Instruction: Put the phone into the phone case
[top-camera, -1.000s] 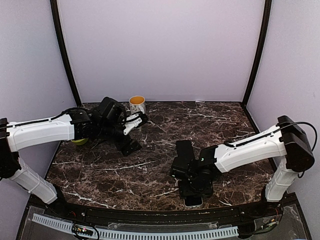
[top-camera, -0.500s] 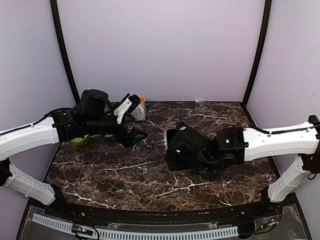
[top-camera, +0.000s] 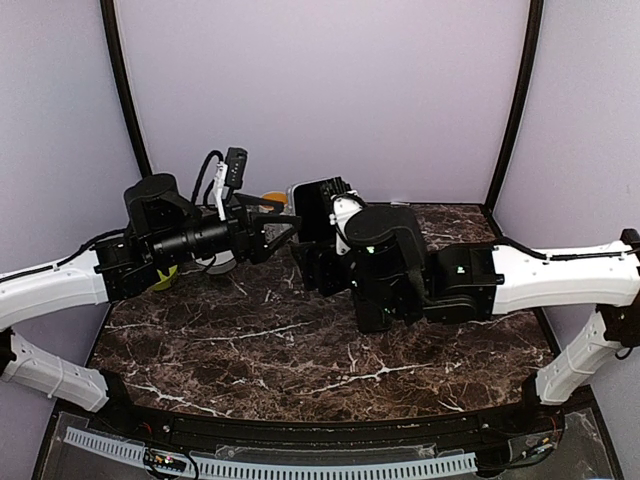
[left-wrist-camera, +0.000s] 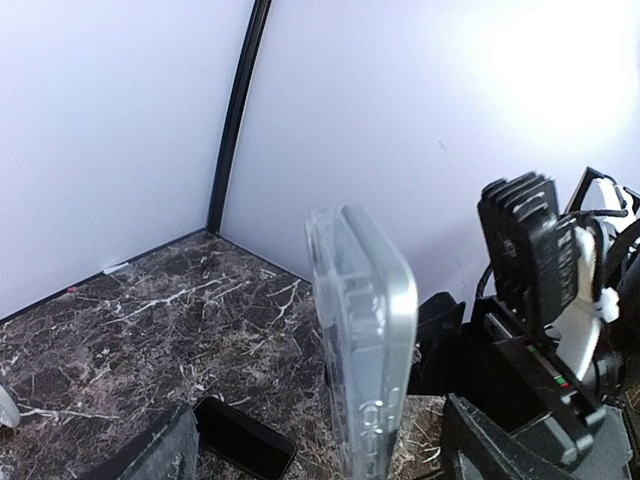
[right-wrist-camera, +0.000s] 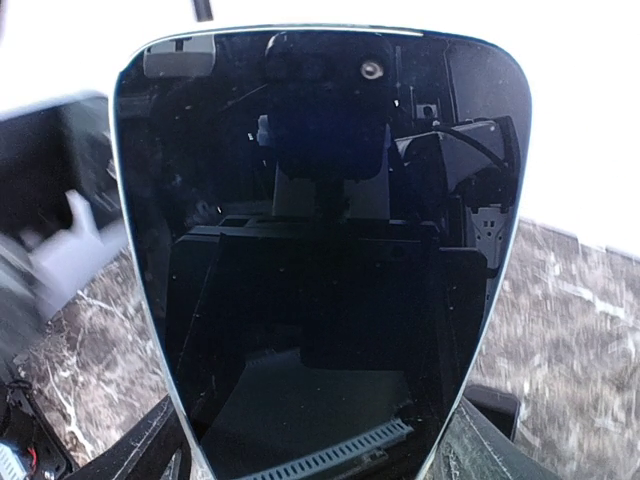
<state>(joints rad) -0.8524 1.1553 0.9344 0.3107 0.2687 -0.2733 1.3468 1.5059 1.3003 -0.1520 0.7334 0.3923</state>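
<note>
**Entry: phone aloft, case on the table, not yet joined**

Item 1. The phone case (left-wrist-camera: 365, 320): a black, flat piece. The left wrist view shows the phone nearly edge-on and upright, with side cut-outs visible low on its wall. The case lies on the table and nothing sits inside it.

Item 2. The left gripper (left-wrist-camera: 322, 435): it is open and holds nothing yet. Its dark fingers (left-wrist-camera: 165, 450) are spread wide on either side of the phone.

Item 3. The phone (right-wrist-camera: 320, 250): a black slab with a glossy screen that fills the right wrist view. The screen faces that camera and mirrors the gripper body. In the top view it stands upright above the back of the table, just beside the left gripper and apart from the case.

Item 4. The right gripper (right-wrist-camera: 320, 445): it is clamped across the width of the phone at its lower end, with one finger showing at each bottom corner.

Item 5. The table (top-camera: 300, 350): dark brown marble pattern with white veins.

Item 6. The black slab (left-wrist-camera: 245, 452): the phone case, flat and phone-like, lying on the table beyond the phone.

Item 7. The cup (top-camera: 272, 197): only an orange sliver shows behind the left gripper.

Item 8. The yellow-green object (top-camera: 163, 277): partly hidden under the left arm (top-camera: 50, 285), so I cannot tell what it is.

Item 9. The right arm (top-camera: 540, 275): white, reaching in from the right edge.
</note>
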